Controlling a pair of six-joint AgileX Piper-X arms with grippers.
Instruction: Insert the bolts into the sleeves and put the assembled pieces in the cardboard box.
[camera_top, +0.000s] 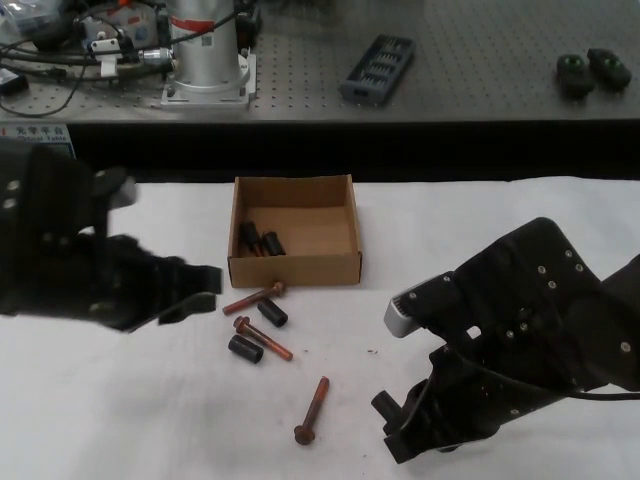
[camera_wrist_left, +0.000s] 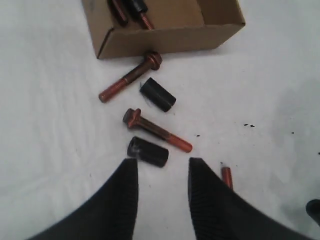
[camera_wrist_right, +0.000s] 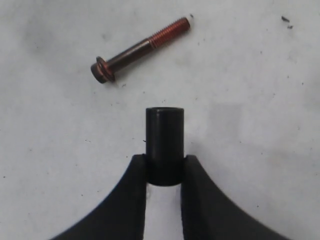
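The cardboard box (camera_top: 295, 268) sits mid-table with a few assembled pieces (camera_top: 258, 240) inside. In front of it lie three copper bolts (camera_top: 254, 297) (camera_top: 263, 339) (camera_top: 311, 411) and two black sleeves (camera_top: 272, 312) (camera_top: 245, 349). My left gripper (camera_wrist_left: 162, 172) is open, low over the cloth, with one sleeve (camera_wrist_left: 147, 151) just beyond its fingertips and a bolt (camera_wrist_left: 157, 131) behind that. My right gripper (camera_wrist_right: 164, 162) is shut on a third black sleeve (camera_wrist_right: 164, 145), held out ahead of its fingers. A loose bolt (camera_wrist_right: 140, 50) lies a short way past that sleeve.
White cloth covers the table. Behind it a perforated bench carries a metal column (camera_top: 205, 50), cables, a dark ribbed tray (camera_top: 378, 66) and two small black parts (camera_top: 593, 70). Bare cloth lies to the right of the box.
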